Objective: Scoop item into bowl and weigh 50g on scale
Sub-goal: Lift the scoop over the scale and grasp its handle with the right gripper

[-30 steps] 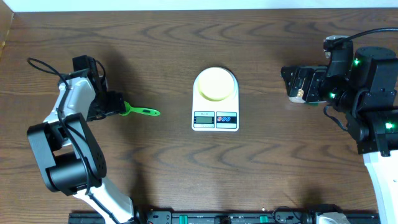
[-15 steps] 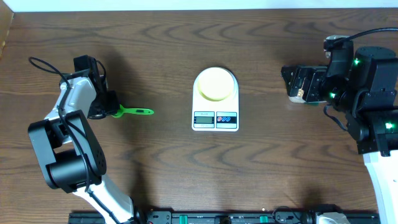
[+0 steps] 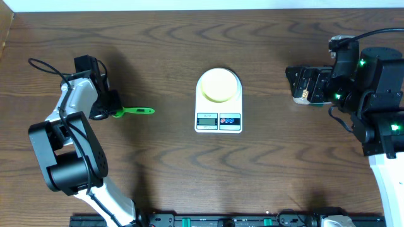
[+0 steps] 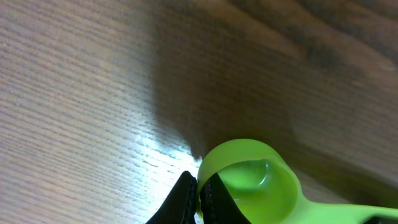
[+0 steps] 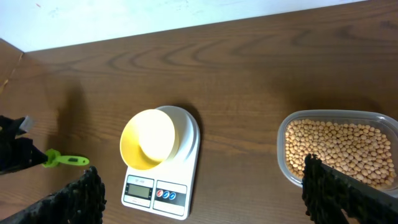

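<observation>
A bright green scoop (image 3: 136,111) lies on the table at the left, handle pointing right. My left gripper (image 4: 199,186) is shut on the rim of its cup (image 4: 252,186), one finger inside and one outside. The pale yellow bowl (image 3: 219,84) sits on the white scale (image 3: 218,122) at mid-table and looks empty in the right wrist view. The item, tan beans (image 5: 339,148), fills a clear tub (image 5: 282,163). My right gripper (image 5: 200,171) hangs open above the table, nothing between its fingers (image 5: 84,196). In the overhead view it (image 3: 294,85) covers most of the tub.
The scale's display (image 5: 140,190) and red and blue buttons (image 5: 165,195) face the table's near edge. The left arm's base (image 3: 154,220) stands at the front left, the right arm's body (image 3: 375,94) at the far right. Bare wood surrounds the scale.
My left gripper has closed on the scoop's rim, and the scoop has slid slightly left. The right arm, bowl and scale have not moved.
</observation>
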{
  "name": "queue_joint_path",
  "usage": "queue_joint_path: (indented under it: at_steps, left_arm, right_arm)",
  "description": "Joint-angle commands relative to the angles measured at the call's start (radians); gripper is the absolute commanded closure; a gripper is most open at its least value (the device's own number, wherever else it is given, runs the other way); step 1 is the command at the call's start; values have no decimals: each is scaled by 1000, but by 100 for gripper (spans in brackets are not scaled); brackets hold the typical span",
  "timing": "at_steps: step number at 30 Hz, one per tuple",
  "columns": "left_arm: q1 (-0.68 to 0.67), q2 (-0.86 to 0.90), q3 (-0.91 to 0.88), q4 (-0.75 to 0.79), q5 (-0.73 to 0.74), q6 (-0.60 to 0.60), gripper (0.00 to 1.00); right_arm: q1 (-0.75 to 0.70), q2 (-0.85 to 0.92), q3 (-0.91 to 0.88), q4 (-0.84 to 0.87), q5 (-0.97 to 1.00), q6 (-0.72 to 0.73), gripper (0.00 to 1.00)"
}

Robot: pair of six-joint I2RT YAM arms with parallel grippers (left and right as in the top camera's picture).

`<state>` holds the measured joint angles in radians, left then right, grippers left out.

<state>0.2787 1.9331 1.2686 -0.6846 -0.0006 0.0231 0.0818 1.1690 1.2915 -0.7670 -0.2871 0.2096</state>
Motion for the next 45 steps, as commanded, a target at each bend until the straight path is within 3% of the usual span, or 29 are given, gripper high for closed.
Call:
queue_joint_path:
  at_steps: [1, 11, 20, 26, 29, 35, 45]
  left_arm:
    - [2, 12, 11, 11, 15, -18, 92]
    - [-1, -8, 12, -35, 84, -28, 93]
    - [-17, -245, 14, -61, 193, -43, 93]
    - [-24, -479, 19, -51, 433, -83, 93]
    - [-47, -552, 18, -61, 543, -120, 93]
    - [-150, -573, 18, -53, 727, -202, 93]
    - [-448, -570, 18, 80, 771, -277, 93]
  right_arm:
    - [2, -6, 14, -1, 8, 14, 1]
    - [2, -6, 14, -14, 9, 13, 1]
    - [2, -6, 14, -7, 8, 3, 1]
    - [3, -6, 14, -4, -4, 77, 2]
    - [3, -5, 14, -3, -105, 119, 2]
    - [25, -5, 14, 39, -365, 118, 1]
    - [123, 19, 13, 99, -579, 115, 6]
